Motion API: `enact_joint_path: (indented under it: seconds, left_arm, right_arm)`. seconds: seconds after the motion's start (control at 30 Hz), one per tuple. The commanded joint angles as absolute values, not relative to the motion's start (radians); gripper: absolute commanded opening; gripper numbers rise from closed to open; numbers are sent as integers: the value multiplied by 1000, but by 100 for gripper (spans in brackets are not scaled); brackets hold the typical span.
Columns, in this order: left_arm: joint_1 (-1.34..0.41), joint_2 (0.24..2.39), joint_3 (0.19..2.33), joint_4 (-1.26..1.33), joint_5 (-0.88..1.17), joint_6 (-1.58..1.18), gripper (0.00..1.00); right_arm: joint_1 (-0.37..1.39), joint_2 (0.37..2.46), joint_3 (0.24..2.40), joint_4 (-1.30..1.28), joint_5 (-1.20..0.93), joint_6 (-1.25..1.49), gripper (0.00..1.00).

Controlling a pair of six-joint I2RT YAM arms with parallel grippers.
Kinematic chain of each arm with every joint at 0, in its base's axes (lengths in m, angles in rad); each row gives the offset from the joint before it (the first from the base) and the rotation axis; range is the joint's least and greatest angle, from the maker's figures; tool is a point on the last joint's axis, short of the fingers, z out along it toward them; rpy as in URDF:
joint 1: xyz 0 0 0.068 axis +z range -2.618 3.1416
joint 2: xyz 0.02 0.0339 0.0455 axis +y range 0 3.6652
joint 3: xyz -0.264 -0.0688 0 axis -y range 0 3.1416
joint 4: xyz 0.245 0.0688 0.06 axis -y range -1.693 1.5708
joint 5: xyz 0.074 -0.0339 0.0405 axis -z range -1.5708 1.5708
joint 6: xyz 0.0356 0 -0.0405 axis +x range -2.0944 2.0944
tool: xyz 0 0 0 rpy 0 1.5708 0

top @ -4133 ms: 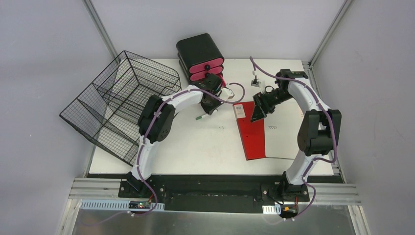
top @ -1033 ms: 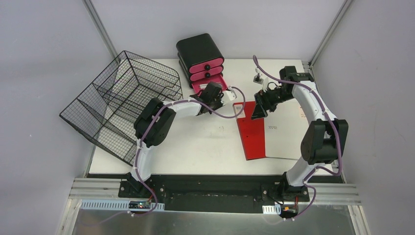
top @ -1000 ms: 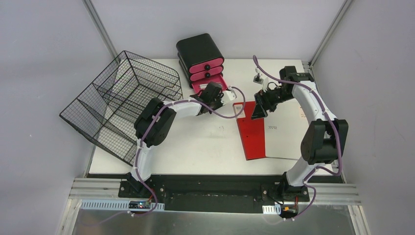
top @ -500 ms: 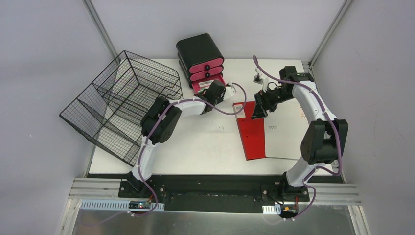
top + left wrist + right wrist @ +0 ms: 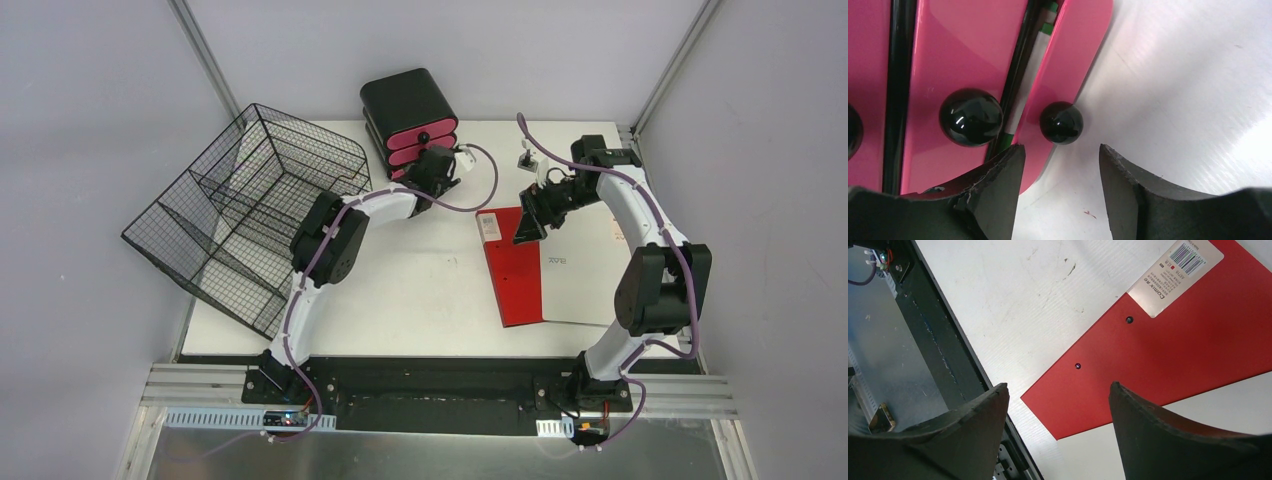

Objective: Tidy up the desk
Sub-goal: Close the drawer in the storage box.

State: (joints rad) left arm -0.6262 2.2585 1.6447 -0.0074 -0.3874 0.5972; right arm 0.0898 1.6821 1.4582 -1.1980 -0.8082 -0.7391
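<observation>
When viewed from above, the tabletop (image 5: 420, 290) is seen under both arms, a drawer unit (image 5: 408, 105) at its far edge. The bottom drawer's knob (image 5: 1061, 122) is framed just ahead of the parted left jaws; the right jaws are held open over the red notebook (image 5: 1198, 340).

The white worktop (image 5: 420, 290) carries a black drawer unit (image 5: 405, 100) with pink fronts at the middle of its far edge, and a black wire basket (image 5: 240, 210) at its left side, tilted and reaching well past the left edge. Right of centre lies a flat red-and-white notebook (image 5: 515, 275), a barcode label (image 5: 489, 226) at its far left corner.
</observation>
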Motion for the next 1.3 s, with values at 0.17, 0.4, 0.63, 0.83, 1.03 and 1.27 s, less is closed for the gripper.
enact_joint_path:
  seconds: [0.17,0.4,0.63,0.83,1.03,1.27]
  left_arm:
    - [-585,2296,1741,-18,-371,547,65]
    - [-580,2292,1731,-10,-359,526,67]
    - [-580,2207,1628,57,-299,480,67]
    - [-580,2125,1546,89,-249,431,69]
    - [-580,2016,1453,99,-150,365,71]
    - [-580,1867,1315,124,78,208,76]
  right_arm:
    - [92,1611,1454,-1174,-831,-741,76]
    - [89,1606,1453,-1171,-833,-740,76]
    - [87,1606,1453,-1172,-833,-740,76]
    - [87,1604,1453,-1172,-834,-739,76]
    - [86,1599,1452,-1172,-834,-739,76]
    - [80,1564,1438,-1149,-835,-728,77]
